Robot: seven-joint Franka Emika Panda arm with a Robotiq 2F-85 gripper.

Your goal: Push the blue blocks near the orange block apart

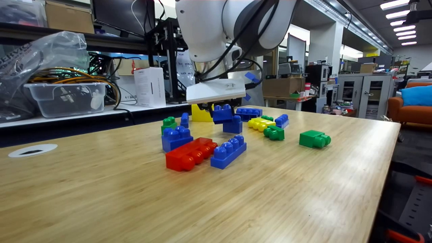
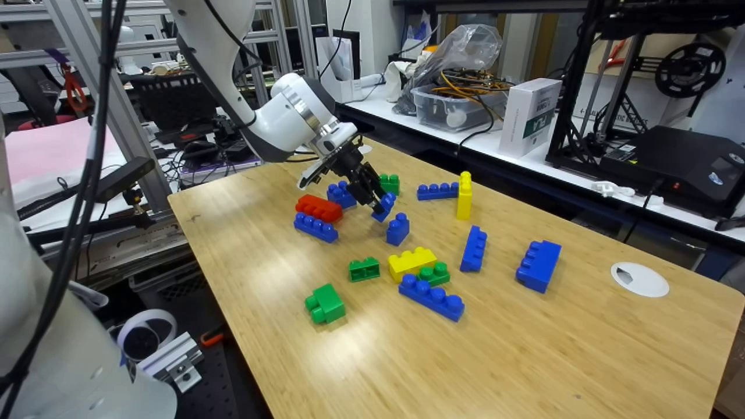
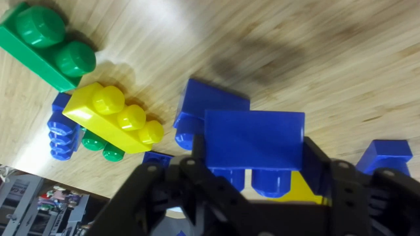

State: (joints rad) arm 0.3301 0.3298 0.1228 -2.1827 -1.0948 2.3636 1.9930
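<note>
- While our gripper [image 3: 254, 147] clasps one tilted blue block [image 3: 254, 137] above the counter [image 2: 524, 343], we have another blue block [image 2: 398, 230] near it.
- Two more blue blocks [image 1: 231, 156] flank the orange block [image 1: 185, 152].
- Around us sit yellow blocks [image 2: 464, 201] and green blocks [image 2: 327, 304].

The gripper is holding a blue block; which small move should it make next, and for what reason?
I would probably shift the held block slightly away from the nearby blue block before lowering it. The gripper has it tilted and clear of the table, and in the wrist view it partly covers that block, so going straight down might bump the two together.
</note>
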